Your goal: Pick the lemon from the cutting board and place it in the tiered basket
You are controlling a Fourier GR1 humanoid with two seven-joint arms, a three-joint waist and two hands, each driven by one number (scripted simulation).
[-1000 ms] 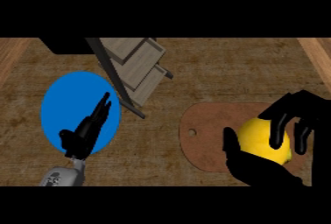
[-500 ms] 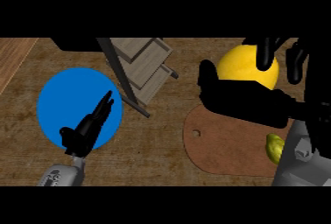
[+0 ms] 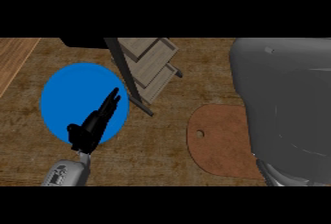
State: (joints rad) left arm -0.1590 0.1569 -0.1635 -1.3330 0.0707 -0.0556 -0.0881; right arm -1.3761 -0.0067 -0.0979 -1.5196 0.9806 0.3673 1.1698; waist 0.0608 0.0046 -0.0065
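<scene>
- Since half a second ago, my right forearm [image 3: 284, 100] has swung up close to the camera; its grey casing now fills the right side of the head view, where the black fingers and the yellow fruit showed before.
- I cannot see the right hand, so I cannot tell whether it is spread or closed.
- I cannot see the lemon either and cannot tell where it is.
- My left hand [image 3: 90, 127] has not shifted: it rests with its fingers straight and pressed together, pointing up and to the right.
- Under that hand lies the blue plate [image 3: 65, 96].
- Beyond its fingertips, up and to the right, stands the tiered basket [image 3: 152, 65], with pale slatted shelves in a dark frame.
- Well to the right of the left hand lies the brown cutting board [image 3: 220, 140]; its right part is hidden behind the forearm.
</scene>
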